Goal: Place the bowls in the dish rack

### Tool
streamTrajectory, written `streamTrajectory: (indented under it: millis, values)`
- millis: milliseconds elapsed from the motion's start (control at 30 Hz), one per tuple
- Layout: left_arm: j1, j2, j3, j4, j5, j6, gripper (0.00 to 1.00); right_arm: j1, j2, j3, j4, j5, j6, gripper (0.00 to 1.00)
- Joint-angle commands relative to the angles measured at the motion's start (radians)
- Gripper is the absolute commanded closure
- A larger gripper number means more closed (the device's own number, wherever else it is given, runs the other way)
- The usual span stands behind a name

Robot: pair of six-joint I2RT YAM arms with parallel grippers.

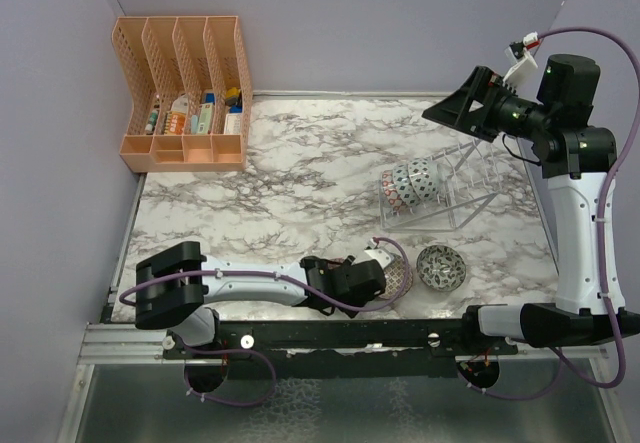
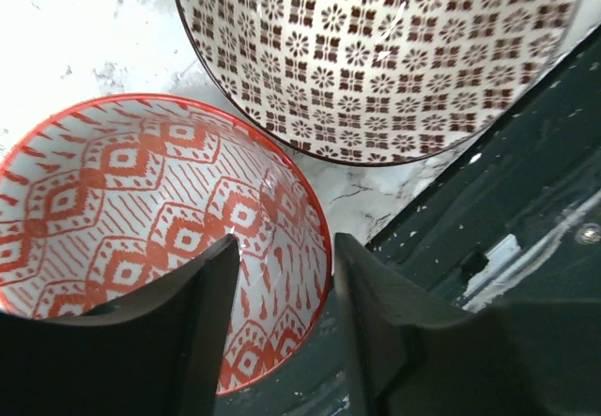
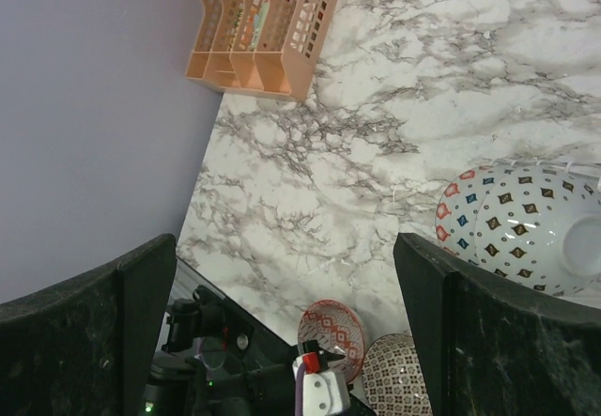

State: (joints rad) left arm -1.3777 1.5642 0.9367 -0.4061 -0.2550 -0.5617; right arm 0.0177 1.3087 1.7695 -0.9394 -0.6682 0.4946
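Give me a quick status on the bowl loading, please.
Left end effector open astride rim of red bowl, not clamped. Right end effector open, raised near dish rack. Brown-patterned bowl close beside.

A red-orange bowl point(image 2: 141, 200) with white diamond motifs fills the lower left of the left wrist view; above it, a white bowl point(image 2: 376, 50) carries dark brown flower-and-cross squares. The bench point(image 1: 290, 183) is white marble veined grey. Upper left of the overhead view, a peach file organiser point(image 1: 185, 93) stands out against lilac walls point(image 1: 350, 23).
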Motion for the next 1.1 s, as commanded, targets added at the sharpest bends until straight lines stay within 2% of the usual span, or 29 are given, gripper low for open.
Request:
streamTrajectory:
  millis: [0, 133, 167, 267, 300, 533, 667, 800, 933, 1067]
  values:
    - [-0.006, 0.027, -0.026, 0.029, -0.026, -0.008, 0.61, -0.004, -0.013, 0.016, -0.018, 0.025, -0.025, 0.01]
    - [-0.006, 0.015, -0.058, 0.031, -0.02, -0.018, 0.66, -0.004, -0.011, 0.008, -0.01, 0.02, -0.027, 0.01]
    - [-0.006, 0.013, -0.064, 0.028, -0.018, -0.02, 0.71, -0.004, -0.011, 0.01, -0.009, 0.022, -0.027, 0.01]
    - [-0.006, 0.004, -0.056, -0.011, -0.025, -0.019, 0.97, -0.004, -0.007, 0.022, -0.011, 0.034, -0.03, 0.01]
    - [-0.006, -0.005, -0.044, -0.033, -0.033, -0.017, 1.0, -0.004, -0.006, 0.028, -0.014, 0.039, -0.032, 0.01]
    - [0.008, -0.072, 0.14, -0.282, -0.101, -0.007, 1.0, -0.004, -0.006, 0.04, -0.001, 0.056, -0.016, 0.01]
    - [0.05, -0.113, 0.252, -0.329, -0.103, 0.011, 1.0, -0.004, -0.01, 0.039, 0.033, 0.047, 0.026, 0.0]
    - [0.167, -0.177, 0.348, -0.285, -0.019, 0.016, 1.0, -0.003, 0.012, 0.109, 0.064, 0.026, 0.078, 0.0]
    - [0.315, -0.236, 0.408, -0.118, 0.158, -0.026, 1.0, -0.004, 0.046, 0.209, 0.073, 0.044, 0.111, 0.0]
    - [0.424, -0.201, 0.503, 0.067, 0.361, -0.107, 1.0, -0.004, 0.052, 0.24, 0.113, 0.049, 0.163, 0.0]
